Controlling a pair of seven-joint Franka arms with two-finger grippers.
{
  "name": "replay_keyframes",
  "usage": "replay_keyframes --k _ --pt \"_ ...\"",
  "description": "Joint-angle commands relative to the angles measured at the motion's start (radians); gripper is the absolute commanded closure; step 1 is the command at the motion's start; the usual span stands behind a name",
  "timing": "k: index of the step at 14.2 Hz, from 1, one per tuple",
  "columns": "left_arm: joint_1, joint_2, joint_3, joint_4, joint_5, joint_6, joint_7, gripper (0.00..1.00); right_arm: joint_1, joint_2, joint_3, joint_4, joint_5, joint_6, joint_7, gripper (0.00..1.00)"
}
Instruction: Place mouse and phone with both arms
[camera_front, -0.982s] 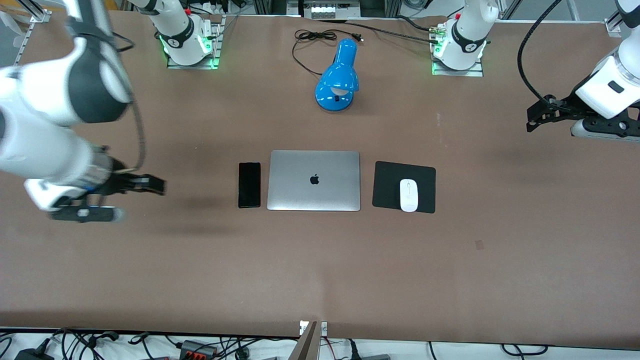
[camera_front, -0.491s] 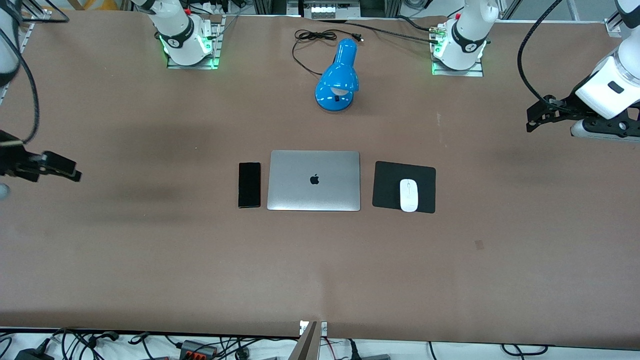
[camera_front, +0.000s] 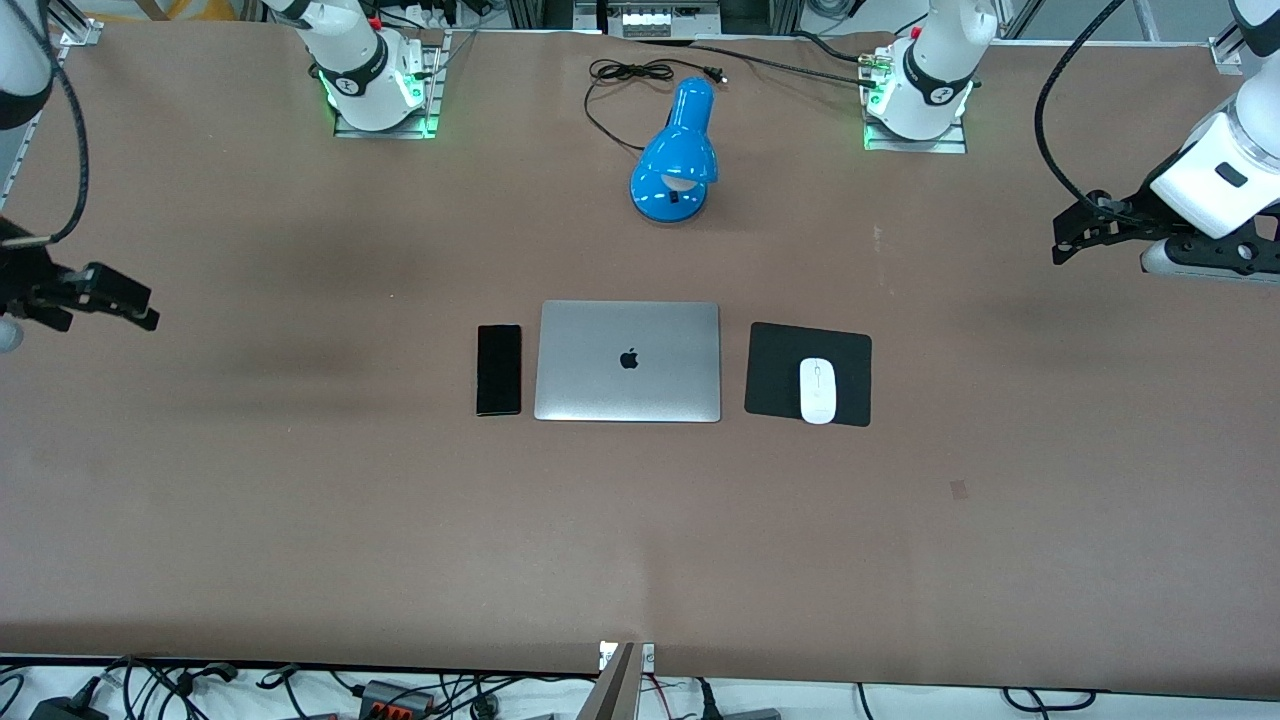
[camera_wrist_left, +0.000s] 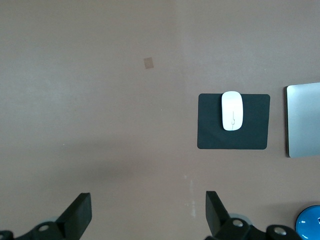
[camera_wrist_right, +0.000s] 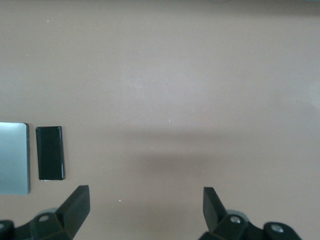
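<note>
You have the laptop (camera_front: 628, 361) closed and flat at the middle of the table (camera_front: 640, 540), so take everything from it. A wide bare band of brown table runs from its near edge down to the table's front edge, and more bare surface spreads from it toward each end. The phone (camera_front: 498, 369) lies flat just beside the laptop on the side toward the right arm's end, its long edge parallel to the laptop's edge with a thin gap between them; it is a slim black rectangle with a glossy dark face. On the laptop's other side, toward the left arm's end, a black pad (camera_front: 808, 374) lies near it, a little askew, and the mouse (camera_front: 817, 390) sits on that pad toward its near edge, a small white glossy oval with a thin centre line. Farther from the camera than the laptop stands a blue lamp (camera_front: 677, 155) with its black cord (camera_front: 625, 75) looped near the table's top edge. Your right gripper (camera_front: 128, 305) hangs over the table well apart from the laptop, at the right arm's end, fingers (camera_wrist_right: 75, 205) spread wide and holding nothing. Your left gripper (camera_front: 1068, 238) hangs over the left arm's end, also well apart from the laptop, its fingers (camera_wrist_left: 80, 215) likewise spread and empty.
</note>
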Motion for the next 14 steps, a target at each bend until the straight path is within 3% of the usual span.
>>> replay_keyframes --k 1,14 --pt "0.003 0.015 -0.008 0.029 0.014 -0.02 -0.016 0.0 -0.007 -0.131 0.013 -0.174 -0.014 0.054 -0.02 0.0" --pt "0.003 0.015 -0.008 0.029 0.014 -0.02 -0.013 0.0 -0.005 -0.15 0.016 -0.172 -0.007 0.004 -0.036 0.0"
